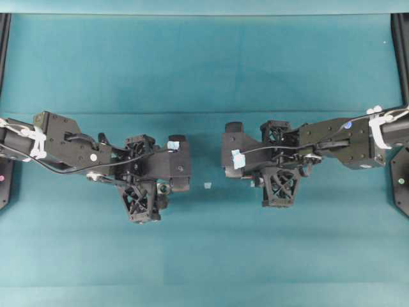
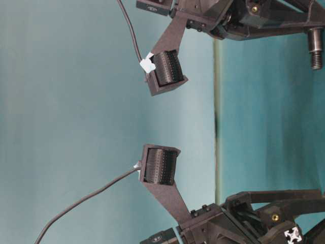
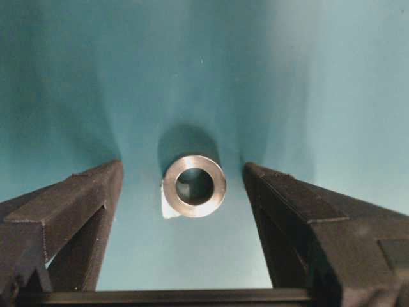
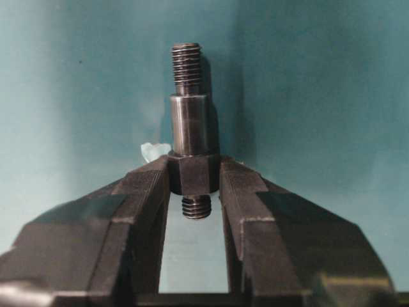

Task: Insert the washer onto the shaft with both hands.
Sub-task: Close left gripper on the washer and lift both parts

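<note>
The washer (image 3: 193, 186), a thick silvery ring with a dark hole, lies flat on the teal mat in the left wrist view, partly over a pale tape scrap (image 3: 167, 208). My left gripper (image 3: 182, 166) hangs open around it, one black finger on each side, neither touching. The shaft (image 4: 190, 125), dark grey with threaded ends, is held level in the right wrist view. My right gripper (image 4: 193, 167) is shut on its hexagonal collar. Seen from overhead, the left gripper (image 1: 144, 176) and right gripper (image 1: 278, 160) face each other across the middle. The shaft (image 2: 315, 48) shows at the table-level view's top right.
A small pale tape square (image 1: 208, 185) lies on the teal mat (image 1: 204, 77) between the two arms. Another tape scrap (image 4: 152, 151) sits just beside the shaft. Black frame rails (image 1: 401, 38) run along the left and right edges of the table.
</note>
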Controlling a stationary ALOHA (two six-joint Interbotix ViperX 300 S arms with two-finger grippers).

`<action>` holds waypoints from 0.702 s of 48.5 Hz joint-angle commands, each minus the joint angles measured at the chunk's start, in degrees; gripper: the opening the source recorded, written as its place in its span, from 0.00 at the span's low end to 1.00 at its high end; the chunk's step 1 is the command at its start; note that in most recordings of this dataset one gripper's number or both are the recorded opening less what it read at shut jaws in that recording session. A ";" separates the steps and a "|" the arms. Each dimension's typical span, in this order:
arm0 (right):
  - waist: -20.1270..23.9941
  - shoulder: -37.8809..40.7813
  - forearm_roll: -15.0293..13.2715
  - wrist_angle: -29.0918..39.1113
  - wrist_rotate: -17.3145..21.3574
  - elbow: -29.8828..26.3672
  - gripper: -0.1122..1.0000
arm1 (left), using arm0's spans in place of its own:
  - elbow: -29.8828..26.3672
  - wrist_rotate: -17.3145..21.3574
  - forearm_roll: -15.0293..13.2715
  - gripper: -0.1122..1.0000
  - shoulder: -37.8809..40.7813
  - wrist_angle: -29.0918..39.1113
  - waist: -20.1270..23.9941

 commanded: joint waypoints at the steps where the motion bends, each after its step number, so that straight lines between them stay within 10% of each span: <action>1: 1.41 0.44 0.53 0.44 -0.35 0.09 0.10 | -0.44 -0.09 -0.18 0.83 0.00 -0.26 -0.44; 14: 1.32 0.44 0.53 0.26 -0.35 0.18 0.10 | 0.44 0.35 -0.18 0.74 -0.26 0.00 -0.53; 24: 1.32 0.44 0.53 0.26 -0.26 0.18 0.10 | 0.53 1.41 0.00 0.41 -0.62 0.00 -1.05; 34: 1.32 0.35 0.53 -0.18 -0.18 0.26 0.10 | 0.18 5.19 -0.18 0.41 -0.70 0.09 -1.93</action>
